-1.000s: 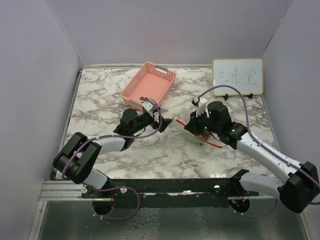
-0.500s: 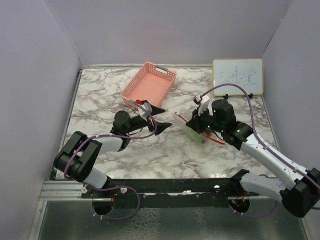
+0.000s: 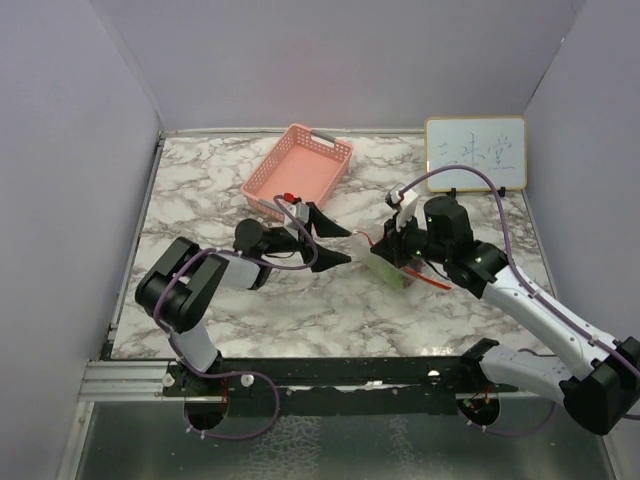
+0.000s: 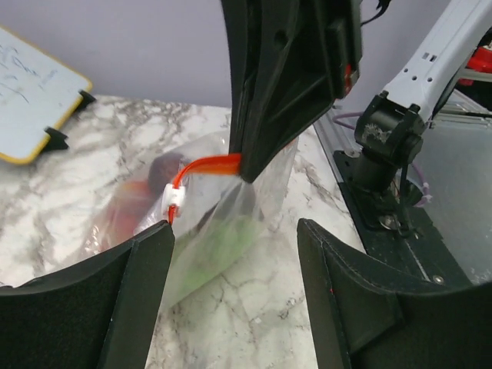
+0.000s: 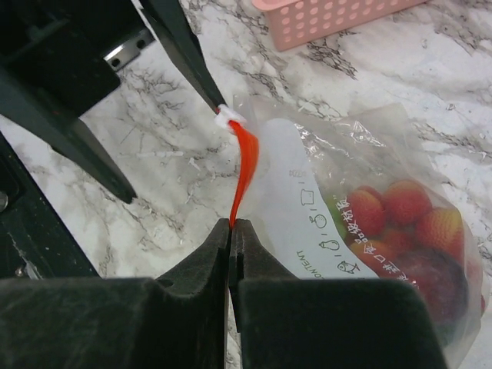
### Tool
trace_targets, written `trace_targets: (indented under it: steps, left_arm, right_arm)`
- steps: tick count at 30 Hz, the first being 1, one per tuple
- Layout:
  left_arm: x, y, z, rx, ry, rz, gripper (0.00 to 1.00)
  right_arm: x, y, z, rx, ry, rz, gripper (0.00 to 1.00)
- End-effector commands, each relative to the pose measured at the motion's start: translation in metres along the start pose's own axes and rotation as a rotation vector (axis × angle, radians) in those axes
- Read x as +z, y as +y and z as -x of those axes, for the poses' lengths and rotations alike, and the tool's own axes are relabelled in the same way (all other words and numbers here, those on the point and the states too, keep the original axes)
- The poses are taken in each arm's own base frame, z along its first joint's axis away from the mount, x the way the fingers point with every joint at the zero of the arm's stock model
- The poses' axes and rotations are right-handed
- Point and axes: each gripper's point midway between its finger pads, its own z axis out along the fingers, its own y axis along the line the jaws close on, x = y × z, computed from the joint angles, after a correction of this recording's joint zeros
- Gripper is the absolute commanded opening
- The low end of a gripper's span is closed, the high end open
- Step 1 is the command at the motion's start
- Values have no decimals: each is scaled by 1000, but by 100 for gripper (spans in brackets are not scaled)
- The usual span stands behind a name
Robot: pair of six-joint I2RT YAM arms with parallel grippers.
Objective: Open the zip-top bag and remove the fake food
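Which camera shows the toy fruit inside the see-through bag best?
The right wrist view: the glossy red plastic fruit pieces show sharply through the clear plastic zip-top bag. The left wrist view shows blurry red and green shapes; the top view, a green speck.

Marble table point(image 3: 190, 205) bears pink basket point(image 3: 300, 170) and whiteboard point(image 3: 475, 153)

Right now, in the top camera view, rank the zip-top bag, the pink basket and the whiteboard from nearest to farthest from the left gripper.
1. zip-top bag: at the left gripper fingertips, just to its right.
2. pink basket: behind the gripper, toward the far edge.
3. whiteboard: far right corner of the table.
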Motion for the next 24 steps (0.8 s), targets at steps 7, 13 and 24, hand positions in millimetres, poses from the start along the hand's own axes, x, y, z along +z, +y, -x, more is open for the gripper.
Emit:
trace_targets:
  steps: [7, 13, 24]
  left_arm:
    - [10, -2, 13, 80, -83, -58, 78]
    - [18, 9, 31, 101, -109, -64, 84]
    - [-10, 12, 52, 219, -62, 30, 94]
  right_arm:
    - [-16, 19, 31, -30, -73, 71, 1]
    - [-24, 25, 33, -36, -86, 97, 1]
    - [-28, 29, 27, -33, -99, 112, 1]
